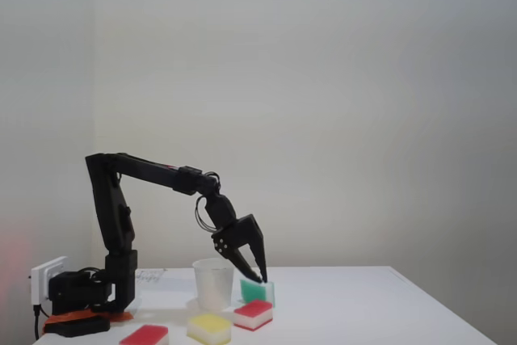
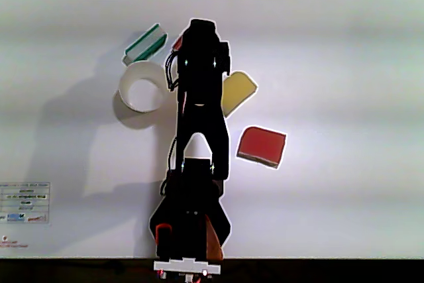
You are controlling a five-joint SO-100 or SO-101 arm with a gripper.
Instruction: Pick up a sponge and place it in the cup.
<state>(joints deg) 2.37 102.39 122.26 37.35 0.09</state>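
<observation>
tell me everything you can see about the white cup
The cup is a translucent white plastic cup, tapering downward. It stands upright on the white table, mouth open; the other view shows nothing inside. In the fixed view it is taller than the sponges around it, left of the green sponge and behind the yellow sponge. Nothing appears to touch it; the pincer hangs beside it.

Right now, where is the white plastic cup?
In the fixed view the cup stands on the table just left of the tool, with the green sponge at its right and the yellow sponge in front.
</observation>
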